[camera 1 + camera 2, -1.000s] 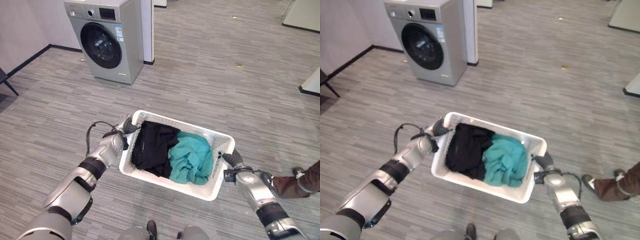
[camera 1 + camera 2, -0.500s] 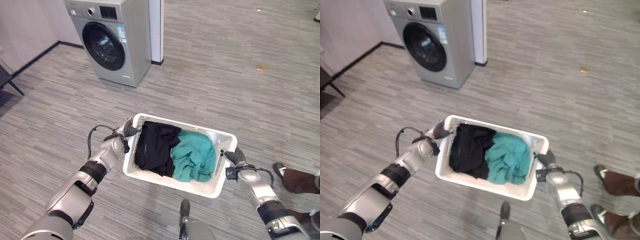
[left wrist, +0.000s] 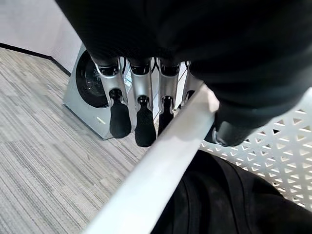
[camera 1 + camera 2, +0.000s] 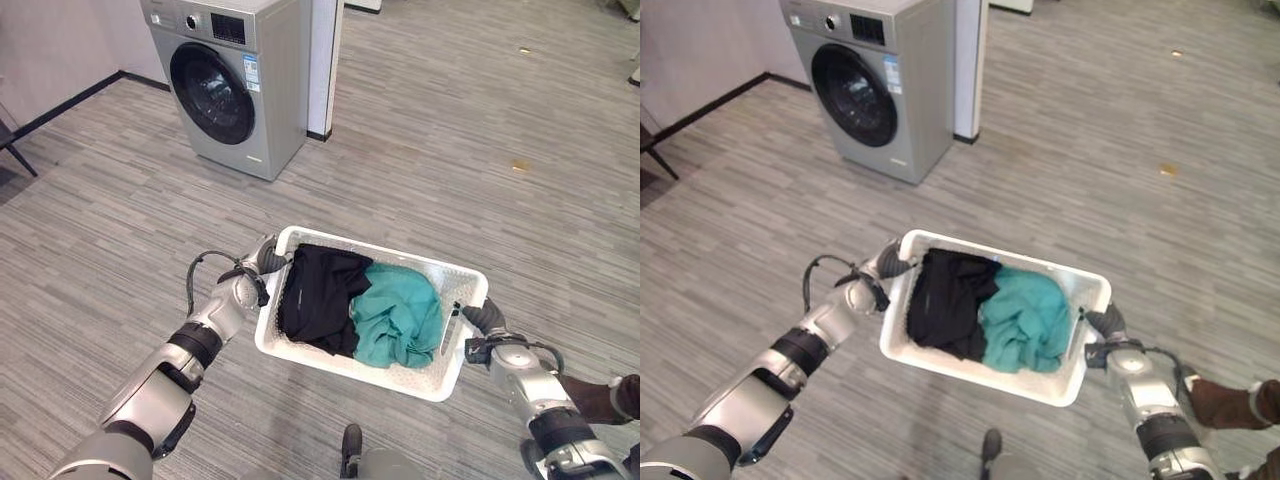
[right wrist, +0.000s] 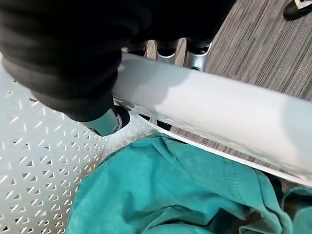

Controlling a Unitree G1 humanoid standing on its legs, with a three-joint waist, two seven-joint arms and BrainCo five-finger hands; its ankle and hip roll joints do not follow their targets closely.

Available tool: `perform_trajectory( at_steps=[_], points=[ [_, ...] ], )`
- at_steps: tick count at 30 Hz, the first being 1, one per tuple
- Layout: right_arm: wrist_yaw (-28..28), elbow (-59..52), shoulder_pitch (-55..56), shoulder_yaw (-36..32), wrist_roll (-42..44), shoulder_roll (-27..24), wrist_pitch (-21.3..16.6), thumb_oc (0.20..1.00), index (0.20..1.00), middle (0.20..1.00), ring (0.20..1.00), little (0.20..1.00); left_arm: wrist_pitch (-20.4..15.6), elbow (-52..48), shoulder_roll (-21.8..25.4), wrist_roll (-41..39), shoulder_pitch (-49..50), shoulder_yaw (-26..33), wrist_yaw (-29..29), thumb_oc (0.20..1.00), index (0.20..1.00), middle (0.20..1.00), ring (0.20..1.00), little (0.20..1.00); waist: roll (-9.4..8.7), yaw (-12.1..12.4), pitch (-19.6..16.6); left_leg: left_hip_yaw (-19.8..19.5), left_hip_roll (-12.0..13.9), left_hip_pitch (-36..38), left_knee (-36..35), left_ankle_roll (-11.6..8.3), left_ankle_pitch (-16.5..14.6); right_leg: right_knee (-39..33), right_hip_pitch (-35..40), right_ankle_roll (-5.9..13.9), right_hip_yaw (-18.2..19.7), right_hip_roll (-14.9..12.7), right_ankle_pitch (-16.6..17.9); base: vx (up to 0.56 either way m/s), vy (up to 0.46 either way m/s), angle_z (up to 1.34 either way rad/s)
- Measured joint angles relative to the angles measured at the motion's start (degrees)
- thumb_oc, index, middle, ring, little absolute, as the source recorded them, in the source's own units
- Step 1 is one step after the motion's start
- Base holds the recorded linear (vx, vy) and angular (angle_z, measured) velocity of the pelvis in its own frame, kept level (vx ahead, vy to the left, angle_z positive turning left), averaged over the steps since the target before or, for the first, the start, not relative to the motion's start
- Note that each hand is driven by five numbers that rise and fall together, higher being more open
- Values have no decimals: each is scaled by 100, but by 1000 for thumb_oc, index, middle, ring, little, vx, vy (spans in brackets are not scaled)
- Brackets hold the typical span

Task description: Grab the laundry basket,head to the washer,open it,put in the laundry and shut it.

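Between the two hands, one white laundry basket (image 4: 452, 372) is hanging above the floor, carrying two garments: a black one (image 4: 320, 298) and a teal one (image 4: 397, 318). It is looking light and stiff, its perforated plastic possibly slick, so the short-end rims are seeming the best hold. Left hand (image 4: 262, 258) and right hand (image 4: 484, 318) are each gripping an end rim. One washer (image 4: 230, 85) is standing ahead, door closed.
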Motion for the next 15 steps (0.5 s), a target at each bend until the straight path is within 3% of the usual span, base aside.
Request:
perform_trajectory(
  at_steps=[13,14,15],
  points=[
    [-2,164,36,-46,106,267,-14,200,200,200,200,200,2,-126,114,0,36,3,-2,200,200,200,200,200,31,26,-41,-58,-111,264,-273,44,38,0,120,48,51,-90,30,-15,43,1],
    [-3,182,149,-48,111,265,-108,200,200,200,200,200,-1,-126,68,0,97,-11,-2,200,200,200,200,200,196,22,-146,15,-115,323,-343,93,67,10,97,63,131,-79,65,-13,30,-9],
    [-214,234,365,-147,-333,672,-372,200,200,200,200,200,-97,-854,62,235,984,681,146,200,200,200,200,200,258,-127,-576,353,-100,96,-587,136,123,-37,-214,72,119,-94,59,-3,13,-7]
  ],
)
